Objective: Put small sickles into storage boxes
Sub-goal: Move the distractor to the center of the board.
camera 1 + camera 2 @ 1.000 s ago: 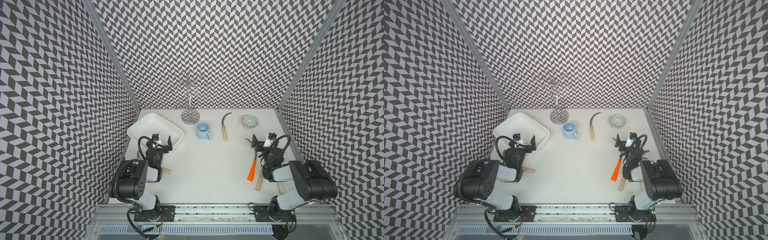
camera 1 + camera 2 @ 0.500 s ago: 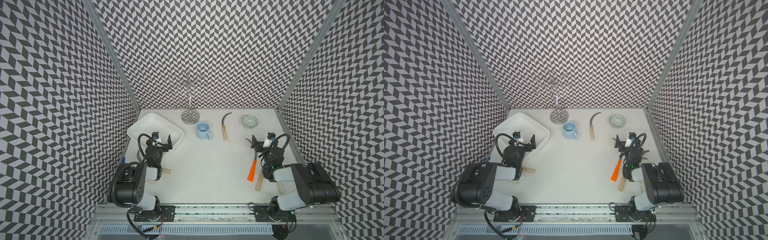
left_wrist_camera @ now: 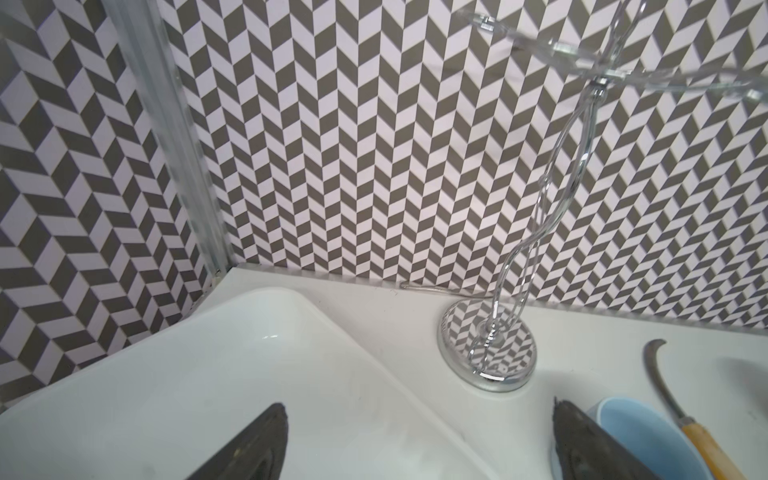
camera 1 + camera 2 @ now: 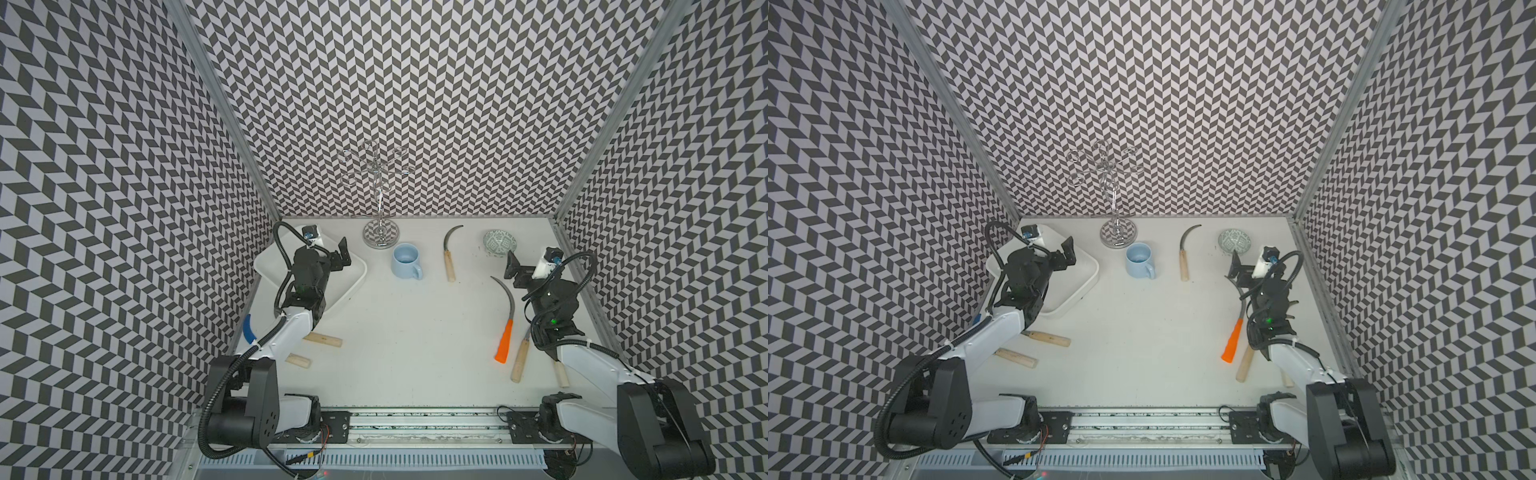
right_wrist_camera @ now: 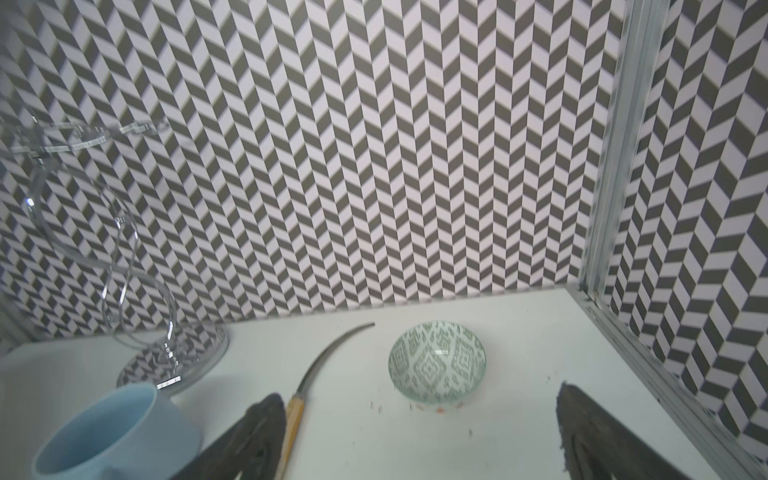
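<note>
Left fingers [image 3: 249,449] stand wide apart, holding nothing, over the white tray [image 4: 360,277] at the back-left corner of the counter [image 4: 415,332]. Right fingers [image 5: 590,436] are equally wide and empty, near the green bowl [image 4: 500,242]. All visible sickles lie on the counter, outside the tray: back sickle [image 4: 448,257] beside the blue mug [image 4: 405,259]; orange-handled sickle [image 4: 505,343] and wooden-handled sickle [image 4: 519,361] by the right arm; two wooden handles [image 4: 322,340] by the left arm.

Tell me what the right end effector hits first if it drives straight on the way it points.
Probably the patterned back wall: in the right wrist view it lies straight ahead of the open right end effector. It would pass over the green-patterned bowl.
</note>
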Controlling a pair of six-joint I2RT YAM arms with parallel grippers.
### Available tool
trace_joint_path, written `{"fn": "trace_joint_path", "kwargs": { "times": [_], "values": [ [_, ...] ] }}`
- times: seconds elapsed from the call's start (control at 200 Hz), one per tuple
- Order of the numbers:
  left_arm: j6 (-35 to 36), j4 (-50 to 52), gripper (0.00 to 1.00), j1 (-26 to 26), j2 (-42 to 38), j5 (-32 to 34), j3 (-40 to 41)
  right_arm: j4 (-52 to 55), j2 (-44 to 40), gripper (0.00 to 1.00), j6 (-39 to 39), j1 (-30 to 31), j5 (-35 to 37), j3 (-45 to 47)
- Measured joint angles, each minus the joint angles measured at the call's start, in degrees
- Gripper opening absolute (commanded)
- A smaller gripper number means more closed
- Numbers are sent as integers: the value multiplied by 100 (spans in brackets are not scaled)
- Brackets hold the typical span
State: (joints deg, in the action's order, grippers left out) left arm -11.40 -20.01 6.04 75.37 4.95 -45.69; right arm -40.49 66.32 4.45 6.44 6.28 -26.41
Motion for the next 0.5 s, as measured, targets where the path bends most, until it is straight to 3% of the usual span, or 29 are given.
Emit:
{"fn": "trace_joint_path", "kwargs": {
  "times": [0.125,0.305,0.501],
  "values": [
    [-616,981,100,20,-109,-188,-774,955,-131,100,372,48,-31,-643],
    [-1294,1985,99,129,-494,-763,-920,2055,-334,100,640,229,-28,-1121],
    [-1377,3036,98,1137,-422,-1102,-1392,2623,-439,100,896,422,2,-1215]
  ]
}}
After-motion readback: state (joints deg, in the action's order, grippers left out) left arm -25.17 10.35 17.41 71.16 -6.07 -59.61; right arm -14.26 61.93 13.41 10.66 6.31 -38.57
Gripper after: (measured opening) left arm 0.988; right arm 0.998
